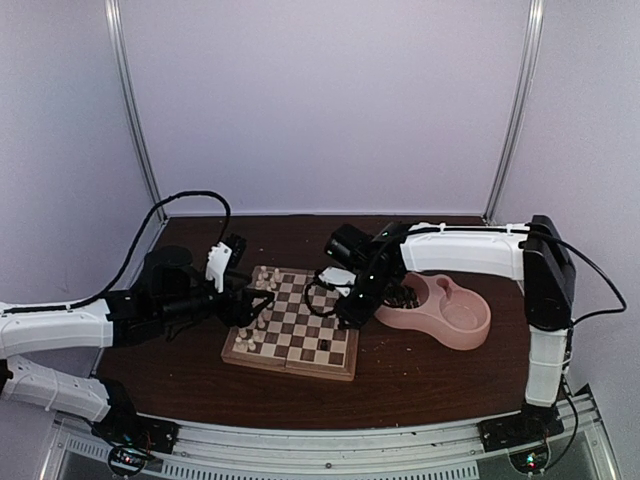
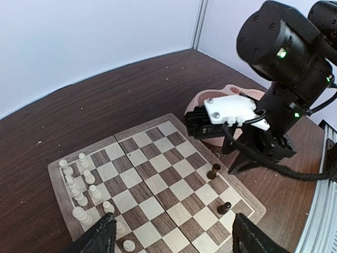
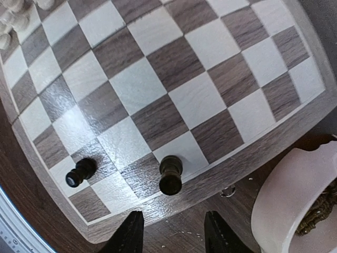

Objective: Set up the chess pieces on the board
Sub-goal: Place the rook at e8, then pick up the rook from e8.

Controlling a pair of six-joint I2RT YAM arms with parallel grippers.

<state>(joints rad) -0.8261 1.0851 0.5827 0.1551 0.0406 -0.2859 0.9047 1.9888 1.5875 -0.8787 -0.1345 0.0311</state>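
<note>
Square checkered wooden chessboard (image 1: 287, 362), partly set, on dark brown table (image 1: 420, 385).
Cream carved pieces (image 2: 79, 190) crowd its left edge; two dark brown carved pieces (image 3: 170, 174) stand near its right rim. Left gripper (image 2: 174, 240) and right gripper (image 3: 171, 236): fingers apart, empty.

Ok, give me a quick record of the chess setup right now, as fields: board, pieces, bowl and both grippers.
chessboard: wooden, flat on the dark table, most squares bare
cream pieces: standing, grouped along the board's side nearest the left arm
dark pieces: two, upright, near the board edge beside the bowl
pink double bowl: on the table right of the board, not touching it
left gripper: open, empty, over the cream side
right gripper: open, empty, above the board edge by a dark piece
</note>
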